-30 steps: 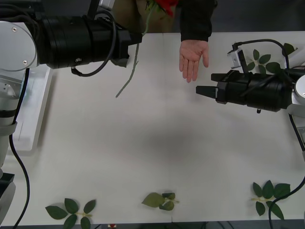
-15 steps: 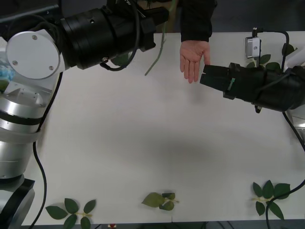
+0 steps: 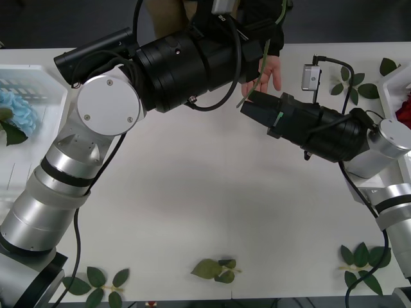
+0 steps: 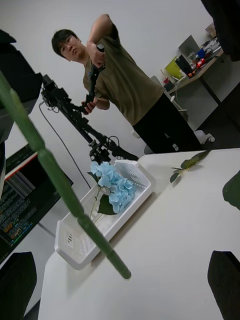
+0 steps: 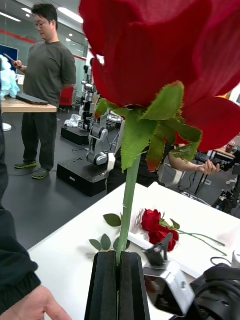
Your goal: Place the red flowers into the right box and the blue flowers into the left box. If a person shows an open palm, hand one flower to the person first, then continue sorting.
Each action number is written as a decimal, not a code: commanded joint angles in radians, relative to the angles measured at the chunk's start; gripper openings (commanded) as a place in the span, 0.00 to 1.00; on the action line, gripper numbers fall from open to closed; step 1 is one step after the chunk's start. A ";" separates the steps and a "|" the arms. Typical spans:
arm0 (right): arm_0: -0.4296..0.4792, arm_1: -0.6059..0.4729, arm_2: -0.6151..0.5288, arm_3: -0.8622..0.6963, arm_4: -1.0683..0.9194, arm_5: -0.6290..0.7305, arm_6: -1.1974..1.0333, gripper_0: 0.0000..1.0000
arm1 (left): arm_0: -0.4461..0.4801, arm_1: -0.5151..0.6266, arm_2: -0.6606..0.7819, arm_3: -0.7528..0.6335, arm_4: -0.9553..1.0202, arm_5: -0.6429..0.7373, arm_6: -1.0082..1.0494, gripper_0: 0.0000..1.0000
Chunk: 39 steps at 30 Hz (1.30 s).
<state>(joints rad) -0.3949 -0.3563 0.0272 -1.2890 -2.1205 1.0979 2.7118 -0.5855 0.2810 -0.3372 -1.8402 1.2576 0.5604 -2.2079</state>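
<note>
Front view: the left arm reaches across the far edge of the white tabletop (image 3: pixel 192 192), its end effector hidden behind its own black housing, next to a person's open palm (image 3: pixel 266 72). A green stem (image 3: pixel 255 80) hangs down beside that palm. The right end effector (image 3: pixel 247 106) points at the stem's lower end from the right; whether it is spread or closed cannot be told here. A blue flower (image 3: pixel 16 112) lies in the left box (image 3: pixel 45 90) at the left edge. Red flowers (image 3: pixel 404 110) lie in the right box (image 3: pixel 392 80) at the right edge.

Right wrist view: the right end effector's fingers (image 4: pixel 225 277) stand apart at the corners, released, with the stem (image 4: pixel 60 185) crossing diagonally before them. Beyond, the blue flower (image 4: pixel 114 187) rests in the ridged left box (image 4: pixel 75 240).

Left wrist view: the left end effector (image 5: pixel 119 285) is clenched on the stem of a red rose (image 5: pixel 165 55), held upright. Red flowers (image 5: pixel 159 231) lie in the right box (image 5: pixel 205 255) beyond.
</note>
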 commanded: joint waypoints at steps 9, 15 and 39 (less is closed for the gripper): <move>-0.052 0.039 0.072 -0.013 -0.159 -0.047 -0.007 1.00 | 0.003 -0.025 -0.019 -0.014 -0.009 -0.016 -0.026 0.00; -0.070 0.054 0.066 -0.023 -0.211 -0.053 -0.007 0.94 | 0.003 -0.025 -0.017 -0.014 -0.009 -0.016 -0.027 0.00; -0.082 0.060 0.033 -0.023 -0.225 -0.079 -0.007 0.00 | 0.012 -0.022 -0.017 -0.007 -0.006 -0.016 -0.024 1.00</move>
<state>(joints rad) -0.4400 -0.3233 0.0833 -1.2890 -2.3307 1.0244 2.7118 -0.5854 0.2807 -0.3427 -1.8384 1.2570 0.5577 -2.2079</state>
